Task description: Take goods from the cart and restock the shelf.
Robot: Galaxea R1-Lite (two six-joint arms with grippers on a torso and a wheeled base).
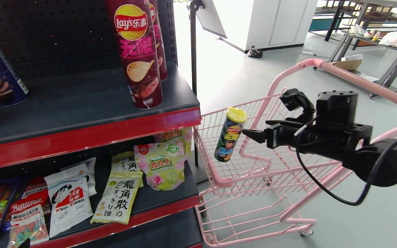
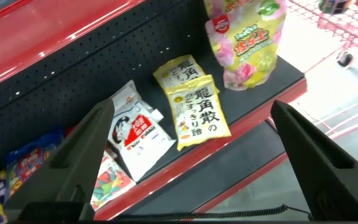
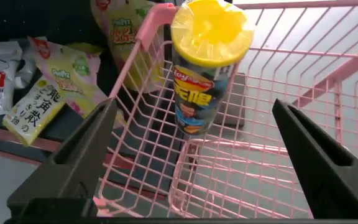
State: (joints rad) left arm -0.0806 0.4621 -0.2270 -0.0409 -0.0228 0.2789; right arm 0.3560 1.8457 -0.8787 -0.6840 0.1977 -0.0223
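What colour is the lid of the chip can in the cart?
Yellow. The lid shows best in the right wrist view.

Past my work I see a grey floor [image 1: 233, 75], a thin pole [image 1: 193, 51] carrying a tilted board [image 1: 212, 17], and a white cabinet [image 1: 274, 20] with dark shoes [image 1: 255, 52] at its foot. Farther right stand dark-framed tables [image 1: 374, 38]; a white bag [image 1: 396, 38] lies on one, a cardboard box [image 1: 348, 63] near its legs.

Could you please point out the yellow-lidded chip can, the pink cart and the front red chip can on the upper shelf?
yellow-lidded chip can [image 1: 230, 136]: head view, on the label at mid-body.
pink cart [image 1: 357, 80]: head view, on the handle bar.
front red chip can [image 1: 140, 58]: head view, on the middle of its body.
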